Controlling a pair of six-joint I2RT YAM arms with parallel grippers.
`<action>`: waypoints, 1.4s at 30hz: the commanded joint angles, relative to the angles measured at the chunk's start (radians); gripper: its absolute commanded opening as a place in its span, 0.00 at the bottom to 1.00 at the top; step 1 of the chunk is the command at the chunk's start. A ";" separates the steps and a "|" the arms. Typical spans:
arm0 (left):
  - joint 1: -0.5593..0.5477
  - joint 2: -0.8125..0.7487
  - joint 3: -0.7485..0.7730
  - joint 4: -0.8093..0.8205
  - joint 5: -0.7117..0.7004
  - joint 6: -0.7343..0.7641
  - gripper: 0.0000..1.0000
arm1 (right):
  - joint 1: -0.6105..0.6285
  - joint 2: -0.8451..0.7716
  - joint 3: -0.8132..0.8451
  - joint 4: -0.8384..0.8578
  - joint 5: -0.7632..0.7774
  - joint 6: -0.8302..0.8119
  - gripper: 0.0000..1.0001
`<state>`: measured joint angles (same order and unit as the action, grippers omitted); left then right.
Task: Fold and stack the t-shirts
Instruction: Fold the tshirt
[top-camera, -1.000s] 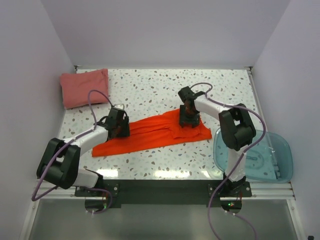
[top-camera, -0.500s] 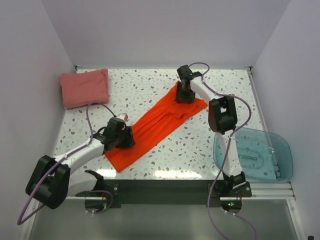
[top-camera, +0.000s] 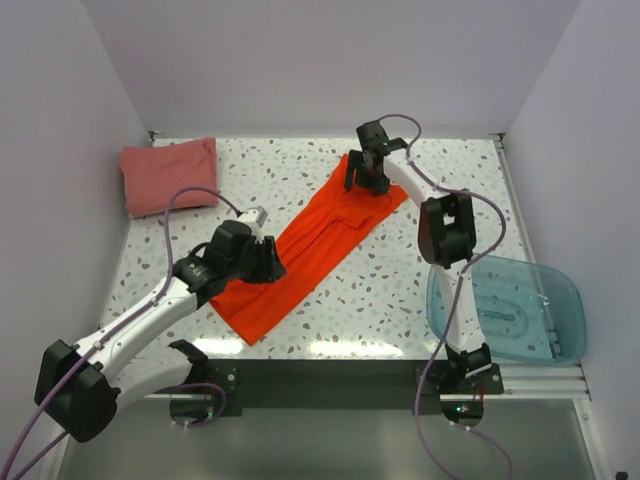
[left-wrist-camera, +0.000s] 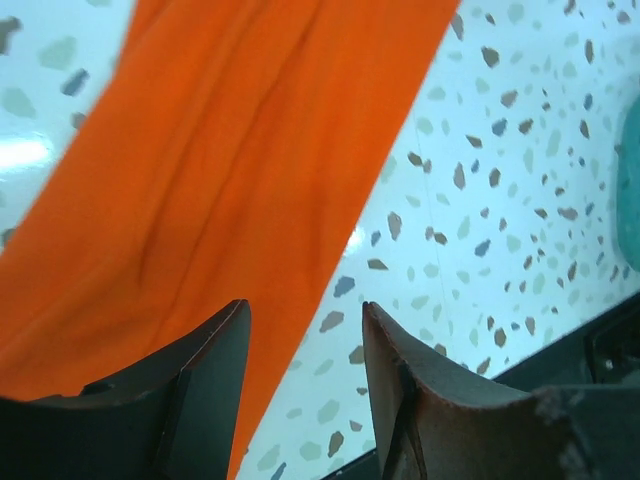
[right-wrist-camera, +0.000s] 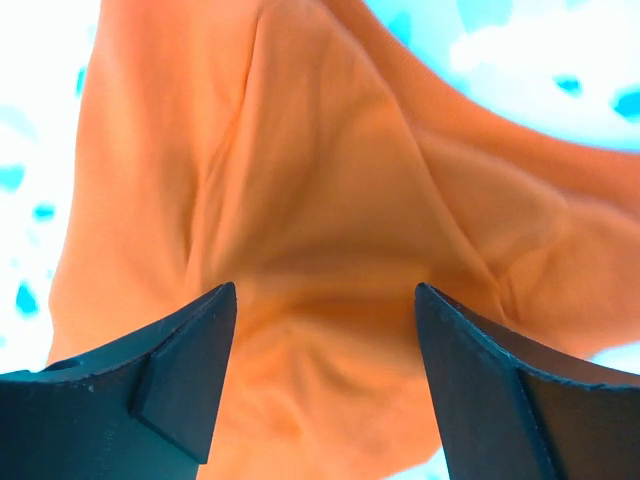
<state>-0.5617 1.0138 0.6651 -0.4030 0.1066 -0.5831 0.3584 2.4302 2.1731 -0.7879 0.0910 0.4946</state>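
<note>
The left arm stretches low over the surface (top-camera: 400, 290), its gripper (top-camera: 270, 265) open above the near end of the orange-red t-shirt (top-camera: 315, 245), which lies flat in a diagonal strip. The right arm reaches far back, its gripper (top-camera: 363, 181) spread open over the shirt's far end. The pink-red t-shirt (top-camera: 170, 177) lies folded at the back-left corner.

The bright orange-red shirt (top-camera: 315, 245) lies flat as a long, narrow strip, running diagonally from lower left of centre up to the upper middle of the frame. Soft creases run along its length, and it is more rumpled at the upper end. The duller pink-red shirt (top-camera: 170, 176) sits well apart in the upper left corner, folded into a squarish pad.
</note>
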 joint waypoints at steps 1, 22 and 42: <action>-0.003 0.051 0.060 -0.152 -0.168 -0.004 0.53 | 0.019 -0.222 -0.073 0.065 -0.007 -0.048 0.76; -0.009 0.117 -0.168 0.000 -0.071 -0.044 0.50 | 0.185 -0.281 -0.441 0.130 -0.045 0.061 0.74; -0.349 0.393 -0.079 0.268 0.163 -0.143 0.46 | 0.044 -0.054 -0.263 0.042 0.046 0.041 0.74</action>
<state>-0.8429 1.3468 0.5529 -0.1631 0.2142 -0.7158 0.4534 2.3005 1.8938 -0.7227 0.1120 0.5465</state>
